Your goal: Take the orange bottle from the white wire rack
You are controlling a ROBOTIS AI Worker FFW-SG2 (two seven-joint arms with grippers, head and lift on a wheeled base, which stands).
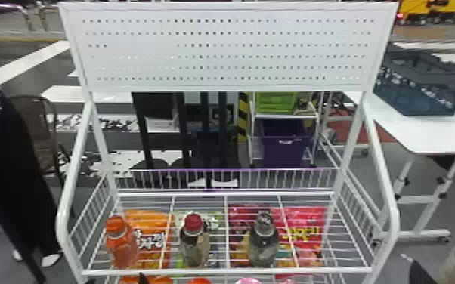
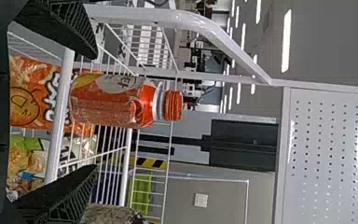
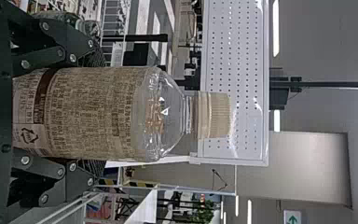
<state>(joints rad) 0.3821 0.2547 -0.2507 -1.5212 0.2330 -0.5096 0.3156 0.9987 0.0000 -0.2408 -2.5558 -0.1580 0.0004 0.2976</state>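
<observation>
The orange bottle stands upright at the left front of the white wire rack. At the bottom edge below it are the tips of my left gripper. In the left wrist view, my left gripper is open, and the orange bottle is beyond the front rail, between the fingers' lines, not gripped. My right gripper is at the lower right corner, outside the rack. Seen from its wrist, the right gripper is shut on a clear bottle with a tan label and beige cap.
A red-capped bottle and a dark-capped bottle share the rack's front row. Snack bags lie beneath the wires. Side rails and a pegboard frame the shelf. To the right stands a white table with a dark crate.
</observation>
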